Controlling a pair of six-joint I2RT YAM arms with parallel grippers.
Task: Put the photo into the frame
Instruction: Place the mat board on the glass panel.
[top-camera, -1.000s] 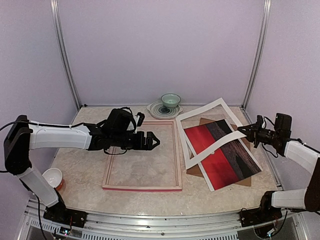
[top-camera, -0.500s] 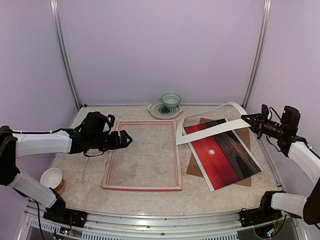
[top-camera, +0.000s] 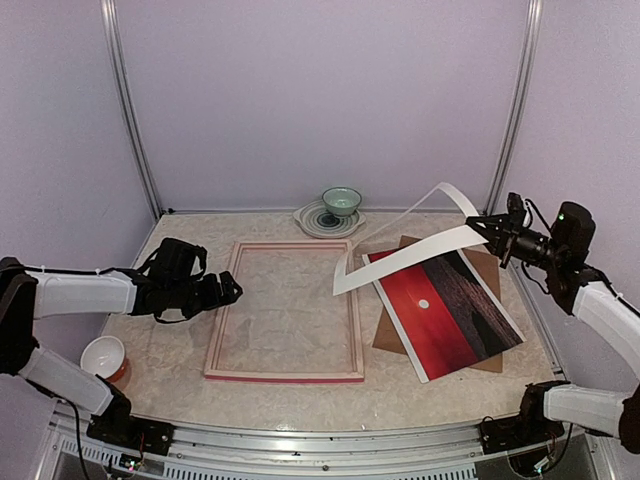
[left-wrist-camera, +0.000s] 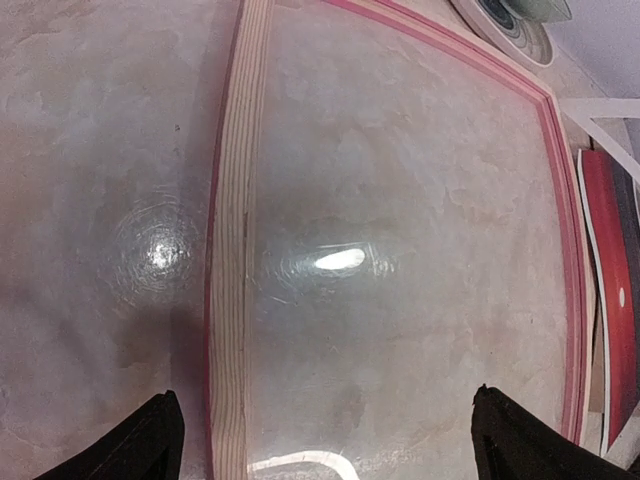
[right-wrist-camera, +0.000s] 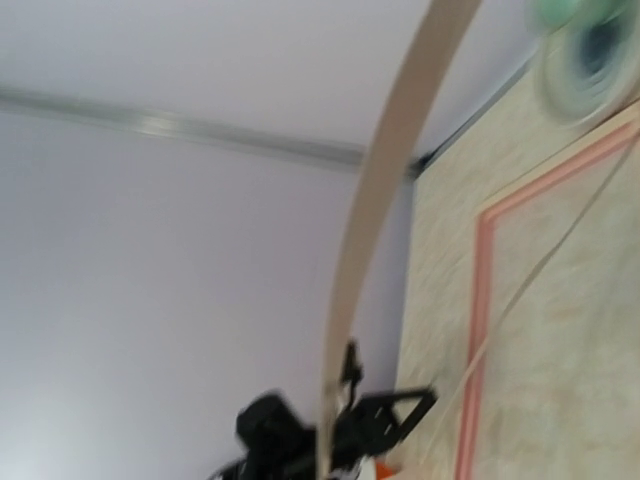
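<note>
The photo (top-camera: 445, 310), a red sunset print with a white sun dot, lies flat on the right on a brown backing (top-camera: 489, 268). Its edge shows in the left wrist view (left-wrist-camera: 612, 300). The frame (top-camera: 357, 310) lies pale side up at mid table, its left rail under my left wrist camera (left-wrist-camera: 228, 300). My left gripper (top-camera: 225, 292) is open and empty, low over that rail (left-wrist-camera: 325, 450). My right gripper (top-camera: 492, 230) is shut on the white mat border (top-camera: 400, 255) and holds it raised and bowed above the photo. The mat (right-wrist-camera: 380, 200) shows blurred in the right wrist view.
A green bowl (top-camera: 341, 201) stands on a ringed plate (top-camera: 312, 222) at the back, behind the frame. A white and orange cup (top-camera: 105, 355) sits at the near left. Booth walls and posts close in the left, right and back.
My left arm has pulled back leftward from over the frame to its left rail. My right gripper has lifted the mat border up off the photo, uncovering the sun dot.
</note>
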